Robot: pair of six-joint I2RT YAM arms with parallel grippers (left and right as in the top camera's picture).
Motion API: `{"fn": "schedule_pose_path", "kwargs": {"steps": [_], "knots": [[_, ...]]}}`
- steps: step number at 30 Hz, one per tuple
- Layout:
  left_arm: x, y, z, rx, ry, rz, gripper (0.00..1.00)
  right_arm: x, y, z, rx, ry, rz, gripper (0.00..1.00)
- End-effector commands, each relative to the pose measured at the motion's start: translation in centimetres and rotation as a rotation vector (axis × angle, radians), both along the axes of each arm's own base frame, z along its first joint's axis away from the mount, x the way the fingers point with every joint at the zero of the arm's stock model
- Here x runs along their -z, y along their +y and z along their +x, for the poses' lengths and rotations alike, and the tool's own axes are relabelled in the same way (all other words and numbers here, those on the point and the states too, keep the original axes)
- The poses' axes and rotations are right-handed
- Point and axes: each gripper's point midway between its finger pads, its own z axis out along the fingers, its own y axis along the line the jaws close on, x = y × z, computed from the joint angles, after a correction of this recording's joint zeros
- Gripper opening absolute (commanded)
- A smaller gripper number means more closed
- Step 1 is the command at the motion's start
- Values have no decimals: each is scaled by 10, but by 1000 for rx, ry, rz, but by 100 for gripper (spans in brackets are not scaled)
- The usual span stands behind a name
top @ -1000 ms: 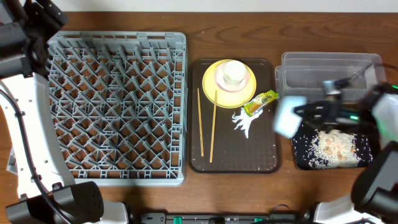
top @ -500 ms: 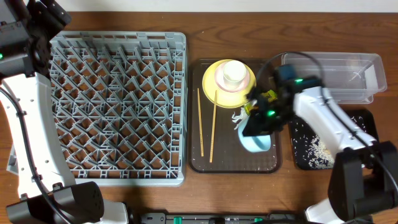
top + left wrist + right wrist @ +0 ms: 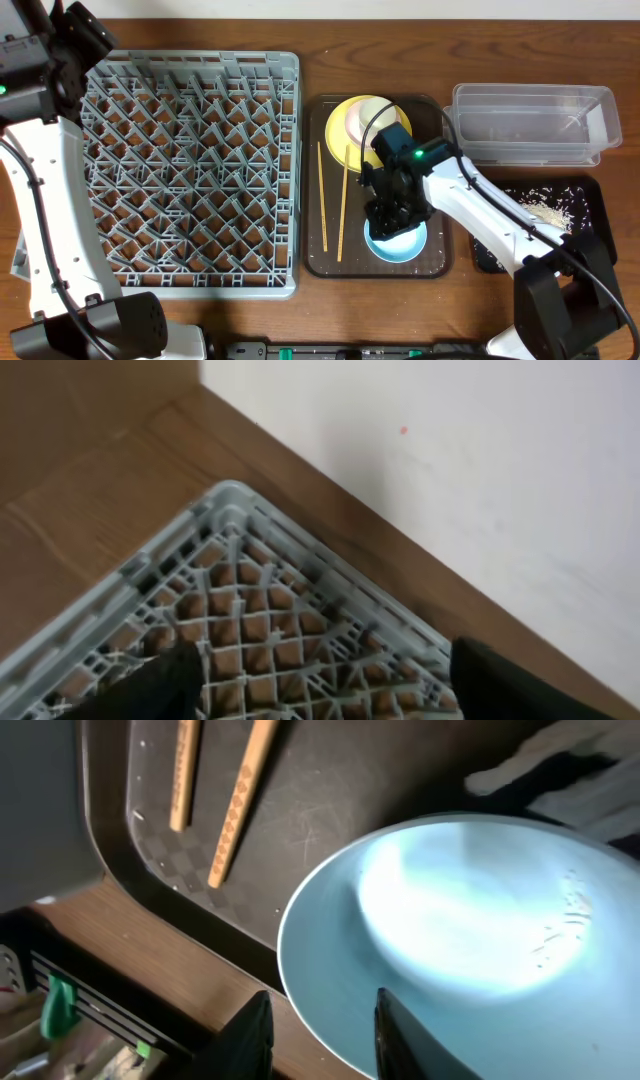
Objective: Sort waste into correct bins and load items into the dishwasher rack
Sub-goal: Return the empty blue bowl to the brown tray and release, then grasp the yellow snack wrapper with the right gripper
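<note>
The light blue bowl (image 3: 400, 243) stands upright on the front right of the brown serving tray (image 3: 330, 258). My right gripper (image 3: 383, 225) is right above it. In the right wrist view the gripper (image 3: 322, 1005) is partly open and straddles the bowl's (image 3: 470, 930) rim without gripping it. The yellow plate (image 3: 342, 125) carries the pink bowl (image 3: 360, 128) and white cup (image 3: 376, 107), partly under my arm. Two chopsticks (image 3: 342, 200) lie on the tray's left. The napkin (image 3: 560, 770) shows only beyond the bowl. The wrapper is hidden. My left gripper (image 3: 325, 695) is open above the rack's (image 3: 190, 170) far left corner.
The clear tub (image 3: 530, 122) stands at the back right. The black tray (image 3: 582, 245) in front of it holds rice scraps (image 3: 550, 211). My right arm reaches across the black tray and the serving tray's right side.
The right arm carried the blue bowl from over the black tray leftward to the serving tray and set it down flat. The rice now lies in the black tray. The left arm barely moved.
</note>
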Motion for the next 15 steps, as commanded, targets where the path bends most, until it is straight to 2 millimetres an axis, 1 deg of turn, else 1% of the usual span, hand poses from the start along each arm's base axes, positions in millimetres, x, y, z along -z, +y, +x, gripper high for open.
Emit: {"fn": "schedule_pose_path", "kwargs": {"steps": [1, 3, 5, 7, 9, 10, 11, 12, 13, 15], "knots": [[-12, -42, 10, 159, -46, -46, 75, -31, 4, 32, 44, -99, 41, 35], [-13, -65, 14, 215, -47, -52, 74, -51, -1, 55, 71, -165, 50, 36], [-13, -92, 18, 290, -41, -29, 73, -74, -14, 82, 122, -246, 39, 37], [-12, -123, 20, 375, -34, 3, 72, -98, -35, 111, 187, -338, 11, 39], [-11, -157, 21, 464, -29, 24, 71, -122, -63, 139, 262, -439, -39, 41], [-9, -172, 21, 499, -25, 26, 70, -133, -81, 152, 299, -494, -77, 43], [-6, -189, 21, 538, -20, 27, 69, -144, -101, 164, 327, -548, -125, 47], [-3, -204, 20, 569, -13, 26, 69, -152, -119, 174, 356, -594, -174, 56], [2, -220, 21, 603, -2, 24, 69, -161, -143, 184, 406, -648, -240, 66], [13, -247, 20, 659, 23, 20, 69, -171, -174, 196, 476, -706, -315, 81]]}}
